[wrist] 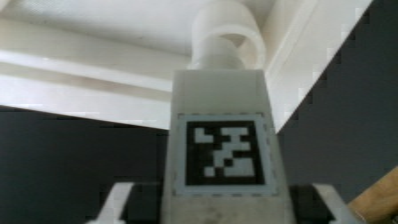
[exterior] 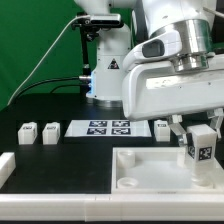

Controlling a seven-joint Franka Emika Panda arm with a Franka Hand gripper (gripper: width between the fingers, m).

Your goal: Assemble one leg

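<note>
My gripper (exterior: pixel 198 138) is shut on the leg (exterior: pixel 200 150), a small white block with a black-and-white tag, and holds it upright over the near right corner of the large white tray (exterior: pixel 140 172). In the wrist view the leg (wrist: pixel 222 130) fills the middle between my fingers (wrist: pixel 128 200). Its round end (wrist: pixel 221 48) points at the tray's white corner (wrist: pixel 107 70); I cannot tell whether they touch.
Two more small white legs (exterior: pixel 27 131) (exterior: pixel 50 130) stand at the exterior view's left, and another (exterior: pixel 161 127) stands behind the tray. The marker board (exterior: pixel 108 127) lies between them. A white block (exterior: pixel 5 165) sits at the left edge.
</note>
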